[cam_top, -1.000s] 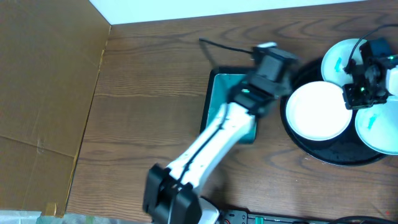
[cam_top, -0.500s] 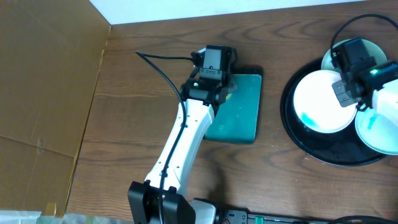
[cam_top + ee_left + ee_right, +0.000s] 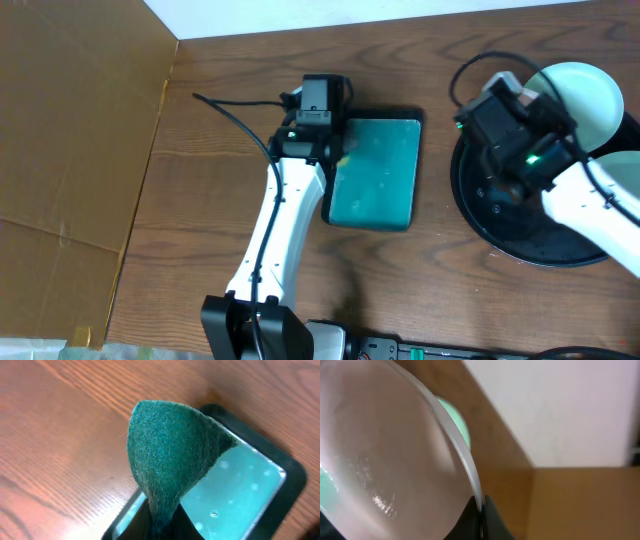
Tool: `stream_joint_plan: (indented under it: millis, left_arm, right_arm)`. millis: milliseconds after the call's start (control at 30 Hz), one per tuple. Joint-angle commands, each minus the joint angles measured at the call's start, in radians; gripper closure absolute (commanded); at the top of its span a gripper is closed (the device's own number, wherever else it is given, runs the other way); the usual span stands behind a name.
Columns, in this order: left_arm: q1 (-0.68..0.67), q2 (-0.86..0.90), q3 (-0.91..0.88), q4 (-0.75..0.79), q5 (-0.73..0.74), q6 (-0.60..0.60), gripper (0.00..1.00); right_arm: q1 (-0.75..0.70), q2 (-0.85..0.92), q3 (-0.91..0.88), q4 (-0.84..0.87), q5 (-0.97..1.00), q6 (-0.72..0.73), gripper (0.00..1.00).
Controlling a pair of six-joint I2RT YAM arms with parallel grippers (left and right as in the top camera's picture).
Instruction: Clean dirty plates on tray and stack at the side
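— Overhead, how far along do we judge ourselves? We see no stack on the counter (image 3: pixel 220 220) beside the round black tray (image 3: pixel 505 235).

— Early, by our reckoning. Nothing is set aside yet. The right end effector (image 3: pixel 480 512) is clamped on the rim of one plate (image 3: pixel 390 455), which looks tilted up over the far side of that tray.

— Is it wiped?

— We cannot tell. A pale green patch shows by its rim in the right wrist view, but whether that is the smear is unclear. The green scouring pad (image 3: pixel 165 455) hangs pinched in the left end effector (image 3: pixel 161 522) at a corner of the rectangular tray (image 3: pixel 385 175), well apart from the plate. So pad and plate have yet to meet, in our judgement.

— The other plates?

— The right arm (image 3: pixel 590 205) lies across the round tray and hides much of it, so we cannot count what remains there. Whatever does would need wiping and stacking too.

— What stands in our way?

— The rectangular tray, its teal inside beaded with droplets, sits between the two end effectors. The left arm (image 3: pixel 280 225) stretches over the counter beside it, trailing a black cable (image 3: pixel 232 103). A cardboard wall (image 3: pixel 70 150) bounds the left side, with wooden counter between it and that arm.
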Motion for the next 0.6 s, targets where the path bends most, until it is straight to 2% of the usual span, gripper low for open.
stream_joint_plan:
  millis: [0,200,333,467,567]
  left_arm:
    - [0.03,-0.007,0.003,-0.015,-0.014,0.006,0.93]
    - [0.066,-0.007,0.003,-0.027,-0.014,0.006,0.93]
    - [0.071,-0.007,0.003,-0.029,-0.014,0.006,0.93]
    - [0.071,-0.007,0.003,-0.029,-0.014,0.006,0.93]
    - [0.071,-0.007,0.003,-0.029,-0.013,0.006,0.93]
  right_arm:
    - [0.031,-0.028,0.004,0.072,0.134,-0.201,0.99]
    - [0.05,-0.028,0.004,0.292,0.244,-0.411,0.99]
    - [0.053,-0.028,0.004,0.377,0.249,-0.528,0.99]
    - [0.053,-0.027,0.003,0.404,0.233,-0.525,0.99]
    - [0.055,-0.027,0.003,0.281,0.093,-0.451,0.99]
